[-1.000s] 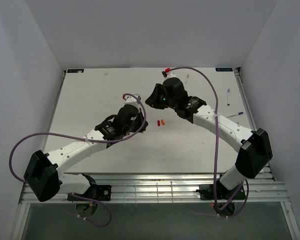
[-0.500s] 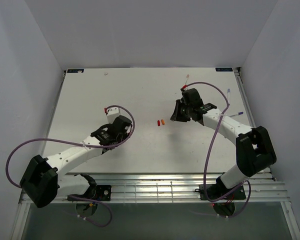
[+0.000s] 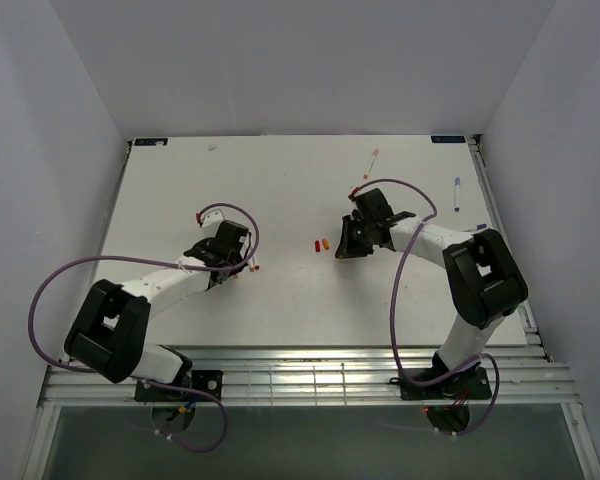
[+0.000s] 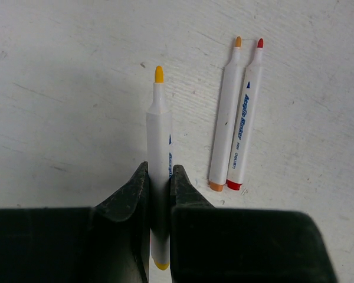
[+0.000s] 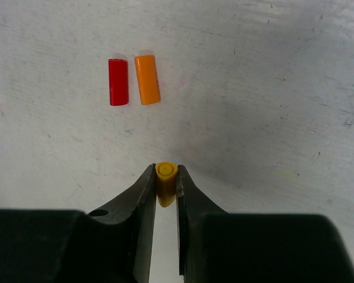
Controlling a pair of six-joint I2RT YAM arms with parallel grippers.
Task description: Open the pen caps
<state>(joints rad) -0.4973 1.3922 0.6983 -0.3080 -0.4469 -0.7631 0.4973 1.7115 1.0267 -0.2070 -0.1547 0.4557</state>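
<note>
Gripping a white-barrelled, yellow-tipped marker pen (image 4: 159, 130), the left hand (image 4: 159, 177) is closed on its barrel; an orange-tipped pen (image 4: 226, 124) and a red-tipped pen (image 4: 245, 118) lie beside it on the white bench (image 3: 300, 180). The right hand (image 5: 165, 177) pinches a small yellow plastic cap (image 5: 166, 173); a red cap (image 5: 118, 82) and an orange cap (image 5: 147, 79) lie just left.

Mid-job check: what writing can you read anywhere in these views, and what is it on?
"Acrylic Marker": blue, along the barrel of the red pen, left wrist view.
Small grey print below it: too small to read.
Blue print on the yellow pen: mostly hidden by the left fingers, unreadable.
On the orange pen, red cap, orange cap and yellow cap: no print shows.
Top view: nothing legible.
</note>
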